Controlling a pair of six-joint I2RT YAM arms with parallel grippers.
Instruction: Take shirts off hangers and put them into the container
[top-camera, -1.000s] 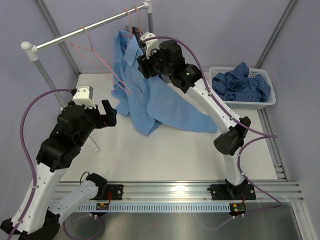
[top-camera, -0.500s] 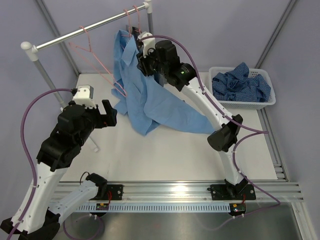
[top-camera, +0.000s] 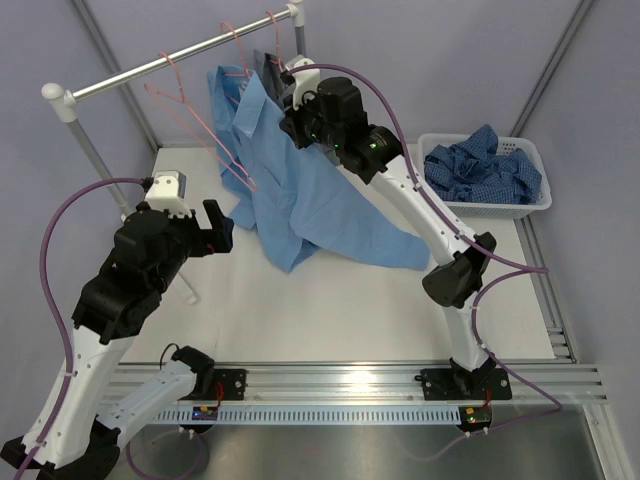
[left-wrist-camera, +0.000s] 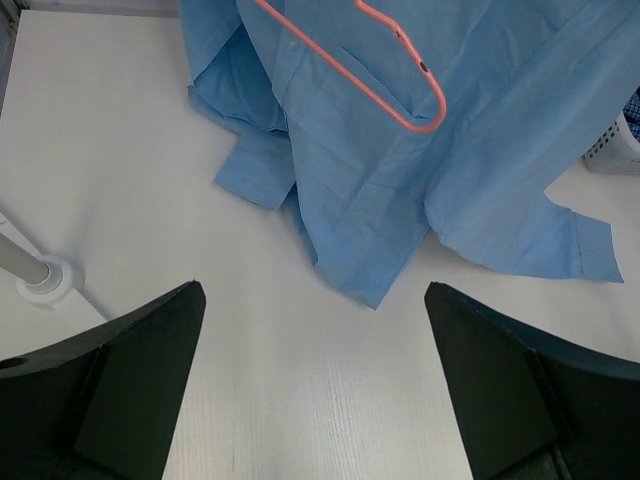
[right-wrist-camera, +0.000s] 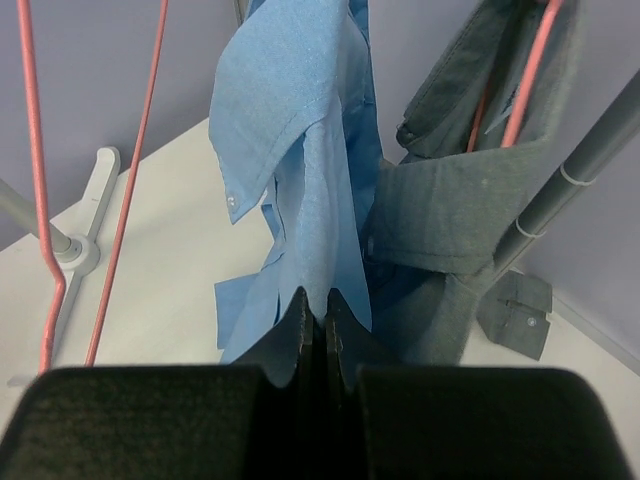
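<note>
Right end effector clamped on light blue shirt, just below collar.
Likely soft, light, limp cloth; collar band looks the firmest hold. Left end effector apart.

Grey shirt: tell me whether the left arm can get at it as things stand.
Probably not. The grey shirt hangs at the rail's right end, behind the light blue shirt that the right gripper pinches. The left gripper, open, sits low on the near side, with both in its way.
</note>
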